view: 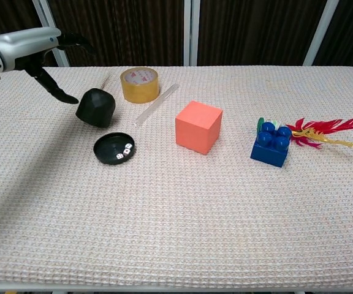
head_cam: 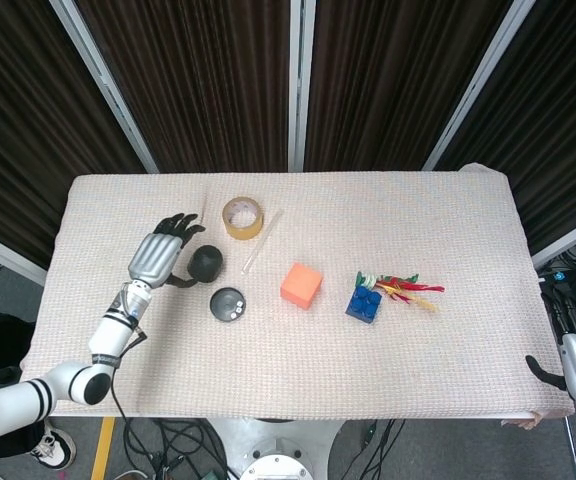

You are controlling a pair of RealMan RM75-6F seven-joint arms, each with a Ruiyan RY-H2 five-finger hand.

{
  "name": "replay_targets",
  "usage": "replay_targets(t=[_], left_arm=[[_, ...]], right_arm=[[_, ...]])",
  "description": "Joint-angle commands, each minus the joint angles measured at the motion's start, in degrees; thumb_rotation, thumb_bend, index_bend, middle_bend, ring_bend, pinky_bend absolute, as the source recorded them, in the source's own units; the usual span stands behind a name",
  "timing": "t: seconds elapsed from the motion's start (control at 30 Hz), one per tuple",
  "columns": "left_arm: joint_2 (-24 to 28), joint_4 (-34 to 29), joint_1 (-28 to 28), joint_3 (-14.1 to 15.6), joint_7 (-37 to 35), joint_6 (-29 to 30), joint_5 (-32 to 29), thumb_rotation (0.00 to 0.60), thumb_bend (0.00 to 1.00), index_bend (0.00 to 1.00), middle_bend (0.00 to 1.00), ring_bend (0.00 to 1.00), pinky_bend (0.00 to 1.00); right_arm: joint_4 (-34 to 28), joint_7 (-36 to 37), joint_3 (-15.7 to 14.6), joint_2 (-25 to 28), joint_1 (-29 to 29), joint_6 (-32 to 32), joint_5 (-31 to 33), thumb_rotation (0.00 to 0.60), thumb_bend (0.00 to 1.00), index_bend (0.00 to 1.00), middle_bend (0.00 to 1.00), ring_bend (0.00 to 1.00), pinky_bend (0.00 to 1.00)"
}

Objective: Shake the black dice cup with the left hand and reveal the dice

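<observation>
From the head view, my left hand (head_cam: 158, 256) is spread wide with nothing in it, just left of the black dice cup (head_cam: 205, 263), which sits on the table (head_cam: 448, 330) tilted, its mouth turned away. I can't tell whether a fingertip touches it. Near of the cup lies its round base tray (head_cam: 229, 304), with pale specks inside. My right hand (head_cam: 543, 368) barely shows at the right edge; I can't tell its state.

From the chest view, the left hand (view: 41, 49) hovers with fingers apart above and left of the cup (view: 95, 108). The tray (view: 114, 148) holds small white dice (view: 124, 151), open to view, so I judge the reveal done. The cup looks light, rigid and smooth, likely slick plastic; I'd wrap it around the domed body if I had to lift it again.
</observation>
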Motion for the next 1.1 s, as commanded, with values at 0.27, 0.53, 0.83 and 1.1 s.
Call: replay_targets(t=[0.27,0.53,0.83,1.1], left_arm=[[4.42,-5.18,5.23,0.79,1.93,10.09,3.35,0.600,0.10,0.16,0.05,0.00,0.09],[10.00,-14.38,14.83,3.71,3.06,23.92,7.15,0.600,0.10,0.16,0.09,0.00,0.08],[14.97,-18.55,24.72,9.77,9.25,35.12,12.68,0.600,0.02,0.17,0.11,0.00,0.07],[15.56,-16.15,30.73,14.10,10.17,39.08,16.95,0.600,0.00,0.17,0.11,0.00,0.07]], right_arm=[[0.34,1.11,0.06,0.15,-0.06,0.24,-0.29,0.600,0.14,0.00,0.00,0.00,0.00],[0.13,3.24,0.13,0.89,-0.72,1.90,-1.33,0.600,0.14,0.00,0.00,0.00,0.00],[-0.16,4.45,0.11,1.41,-1.62,4.17,-2.68,0.600,0.14,0.00,0.00,0.00,0.00],[0.13,4.08,-0.39,1.22,-2.09,5.14,-4.01,0.600,0.14,0.00,0.00,0.00,0.00]])
